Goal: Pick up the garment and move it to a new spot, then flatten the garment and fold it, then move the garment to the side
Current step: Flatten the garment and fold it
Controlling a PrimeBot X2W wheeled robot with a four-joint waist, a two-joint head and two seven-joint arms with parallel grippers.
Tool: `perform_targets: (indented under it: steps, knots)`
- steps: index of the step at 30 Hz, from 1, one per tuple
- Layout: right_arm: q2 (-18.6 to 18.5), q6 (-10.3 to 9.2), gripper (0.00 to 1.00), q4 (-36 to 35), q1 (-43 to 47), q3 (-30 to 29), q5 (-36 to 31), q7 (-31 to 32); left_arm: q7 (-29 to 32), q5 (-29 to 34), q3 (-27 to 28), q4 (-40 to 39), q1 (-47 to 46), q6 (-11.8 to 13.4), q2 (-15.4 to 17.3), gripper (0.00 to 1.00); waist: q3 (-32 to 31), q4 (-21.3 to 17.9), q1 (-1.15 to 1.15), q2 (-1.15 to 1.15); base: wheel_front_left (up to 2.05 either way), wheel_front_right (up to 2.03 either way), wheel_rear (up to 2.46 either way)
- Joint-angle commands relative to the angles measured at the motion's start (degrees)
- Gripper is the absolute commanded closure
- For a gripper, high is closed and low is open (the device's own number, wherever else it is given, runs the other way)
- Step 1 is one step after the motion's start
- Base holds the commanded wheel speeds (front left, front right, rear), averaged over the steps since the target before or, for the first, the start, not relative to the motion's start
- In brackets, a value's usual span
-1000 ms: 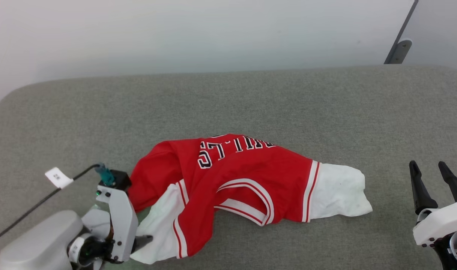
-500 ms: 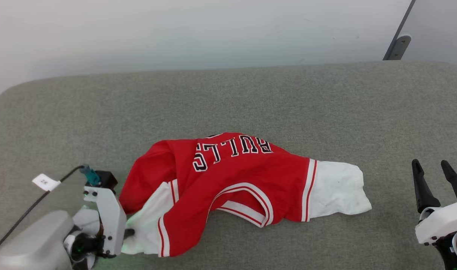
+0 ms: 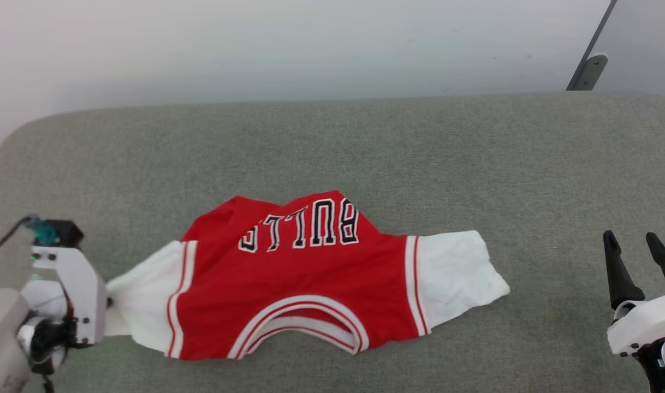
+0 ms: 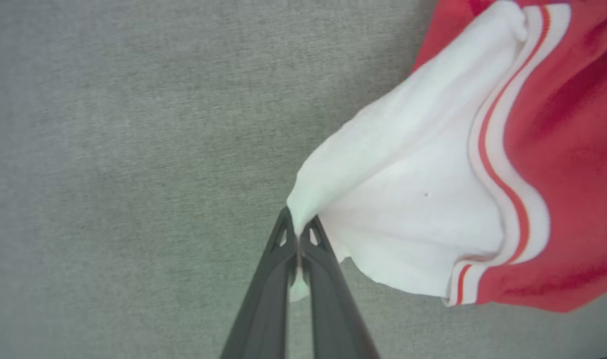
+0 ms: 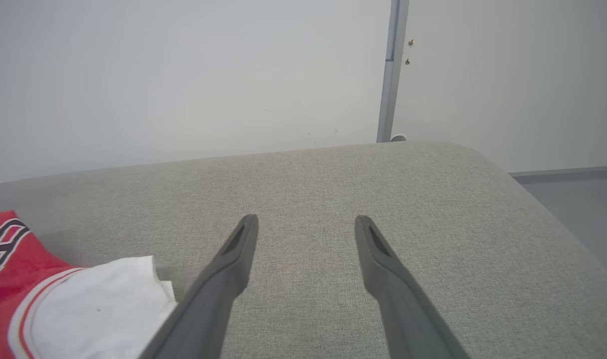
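Big change in one second: the garment [image 3: 300, 284] was bunched up with one white sleeve tucked beneath it, and now it lies drawn out sideways across the grey cushion [image 3: 474, 153], near the front edge and left of middle. The chest lettering was creased and half folded over; now it reads clean, upside down to me. The left gripper [image 4: 297, 234] has travelled well out to the left of the head view, and the left-hand sleeve [image 3: 147, 297] has come out with it, stretched taut into a point. Its fingers, apart a second ago, are now pressed together on that sleeve's edge. The right gripper [image 3: 629, 236] has not budged: fingers spread wide, nothing between them, low on the right.

From the head I get the full spread, both sleeves and the striped neckline facing me, but the pale wrist housing covers the pinch. The left wrist view gives it plainly: two dark fingers tight together, a fold of white cloth caught at their tips, a scrap of white lower down between them. The right wrist view puts the right-hand sleeve [image 5: 94, 304] just beside its own left finger, with bare cushion ahead and the wall [image 5: 184, 75] behind.
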Motion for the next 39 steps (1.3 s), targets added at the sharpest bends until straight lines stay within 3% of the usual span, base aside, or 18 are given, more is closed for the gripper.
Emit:
perform_targets:
  steps: [1, 4, 6, 9, 12, 13, 21, 31, 39]
  knots:
    - [-0.1, -0.08, 0.00, -0.2, 0.2, 0.0, -0.3, 0.1, -0.3, 0.3, 0.1, 0.2, 0.1, 1.1, 0.7, 1.00, 0.0, 0.1, 0.00, 0.00, 0.00, 0.00, 0.00]
    - [-0.1, -0.08, 0.00, -0.1, 0.1, 0.1, -0.4, 0.2, -0.5, 0.0, 0.1, 0.3, 1.1, 1.5, 0.9, 1.00, 0.0, 0.3, 0.00, 0.00, 0.00, 0.00, 0.00]
    - [0.1, -0.08, 0.00, 0.0, 0.1, 0.3, -0.4, 0.2, -1.2, -0.2, 0.0, 0.7, 1.9, 1.5, 0.5, 0.88, -0.1, 0.3, 0.00, 0.00, 0.00, 0.00, 0.00]
    - [0.1, -0.08, 0.00, 0.0, 0.1, 0.5, -0.4, 0.3, -1.9, -0.2, -0.1, 1.1, 2.6, 1.4, -0.1, 0.85, -0.3, 0.4, 0.00, 0.00, 0.00, 0.00, 0.00]
    - [0.0, -0.08, 0.00, 0.1, 0.2, 1.0, -0.5, 0.2, -3.9, 0.0, 0.2, 1.9, 3.0, 1.5, -0.9, 0.05, -0.7, 0.4, 0.00, 0.00, 0.00, 0.00, 0.00]
    - [-0.1, -0.08, 0.00, 0.0, 0.2, 1.1, -0.5, 0.1, -4.5, 0.0, 0.3, 2.0, 3.2, 1.2, -1.1, 0.00, -0.8, 0.4, 0.00, 0.00, 0.00, 0.00, 0.00]
    - [-0.3, -0.08, 0.00, -0.7, 1.0, 1.8, -0.8, -0.8, -4.9, 0.6, 0.0, 1.4, 2.6, 0.8, -0.5, 0.00, -2.5, 0.4, 0.00, 0.00, 0.00, 0.00, 0.00]
    - [0.2, -0.08, 0.00, -2.8, 1.0, 2.5, -0.7, -0.1, 0.2, 3.2, -3.0, -0.2, 1.3, 2.4, 0.4, 0.00, -2.2, 0.5, 0.00, 0.00, 0.00, 0.00, 0.00]
    - [-1.0, -0.08, 0.00, -4.6, -0.5, 3.6, 0.1, 1.1, 2.2, 3.9, -3.8, 2.7, -0.6, 2.4, -1.7, 0.00, 1.1, -0.3, 0.00, 0.00, 0.00, 0.00, 0.00]
